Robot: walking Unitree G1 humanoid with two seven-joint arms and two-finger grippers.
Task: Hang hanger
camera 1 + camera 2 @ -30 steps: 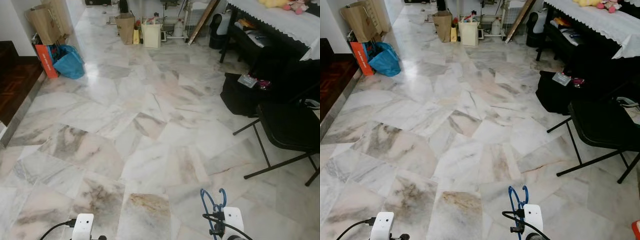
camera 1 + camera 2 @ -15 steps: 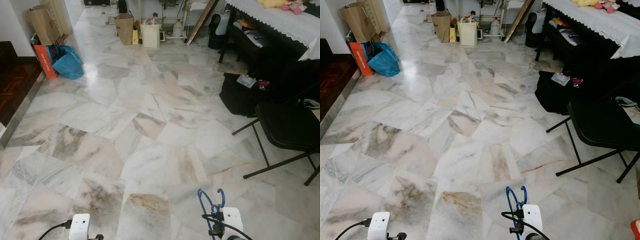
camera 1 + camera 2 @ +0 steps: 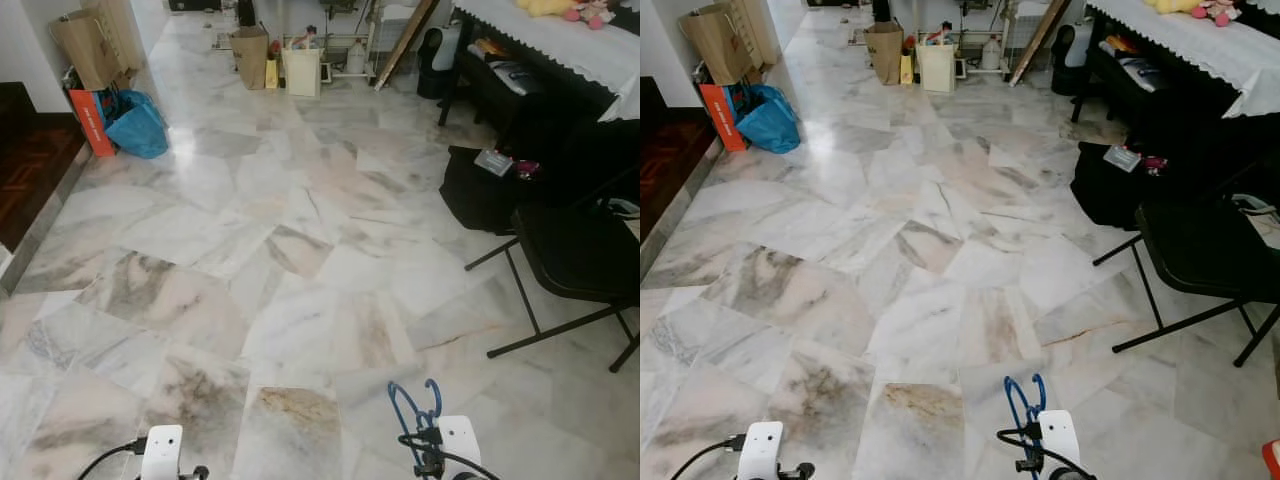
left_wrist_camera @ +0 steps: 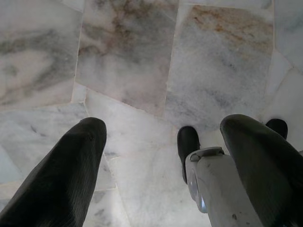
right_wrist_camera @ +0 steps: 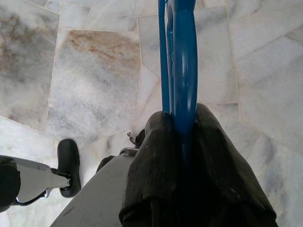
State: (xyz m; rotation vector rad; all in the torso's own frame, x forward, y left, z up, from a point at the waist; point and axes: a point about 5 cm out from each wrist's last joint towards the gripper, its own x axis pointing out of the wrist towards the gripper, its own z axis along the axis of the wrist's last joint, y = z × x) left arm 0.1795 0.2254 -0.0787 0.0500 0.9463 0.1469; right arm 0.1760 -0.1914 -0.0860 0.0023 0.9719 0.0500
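A blue plastic hanger (image 3: 410, 408) sticks up at the bottom edge of the eye views, its hook curling over the marble floor. In the right wrist view my right gripper (image 5: 182, 124) is shut on the blue hanger (image 5: 179, 56), the two black fingers (image 5: 218, 156) pressed against its bars. In the left wrist view my left gripper (image 4: 163, 137) hangs low over the floor with its black fingers (image 4: 71, 170) spread apart and nothing between them. The white wrist housings (image 3: 162, 450) of both arms peek in at the bottom of the left eye view.
A black folding chair (image 3: 575, 255) and a black bag (image 3: 480, 190) stand at the right beside a table with a white cloth (image 3: 560, 35). A blue bag (image 3: 138, 125), an orange box and paper bags (image 3: 250, 55) line the far left and back. Dark wood flooring (image 3: 25, 165) lies left.
The background stays in place as the camera holds still. The hanger in my right gripper has drifted slightly left in view. The grip is unchanged.
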